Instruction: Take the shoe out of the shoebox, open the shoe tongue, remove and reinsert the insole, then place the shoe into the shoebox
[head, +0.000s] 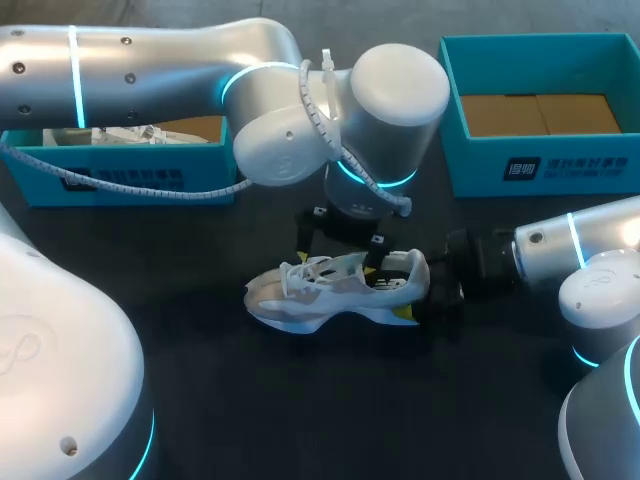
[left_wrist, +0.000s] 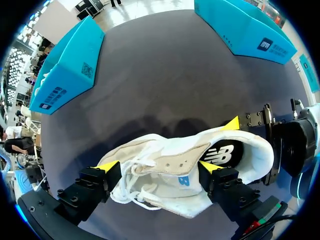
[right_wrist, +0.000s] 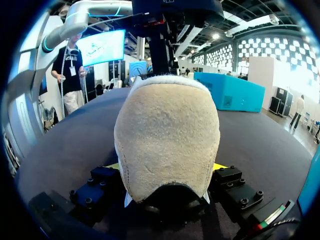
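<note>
Right pincer (right_wrist: 166, 166) clenched on the heel of the shoe (right_wrist: 167, 135), one tip on each side, likely to brace it sole-down on the bench (left_wrist: 165, 75) against the other arm's pull. Heel is rounded beige suede with a padded white collar. Left pincer (left_wrist: 158, 165) hangs just above the shoe, released, tips spread wide: one at the loose white laces (left_wrist: 132, 182), one at the mouth, where the dark insole (left_wrist: 222, 155) shows. Well beyond both, an open teal card shoebox (head: 540, 165) and a second shoebox (head: 130, 180). The shoe is outside both.
</note>
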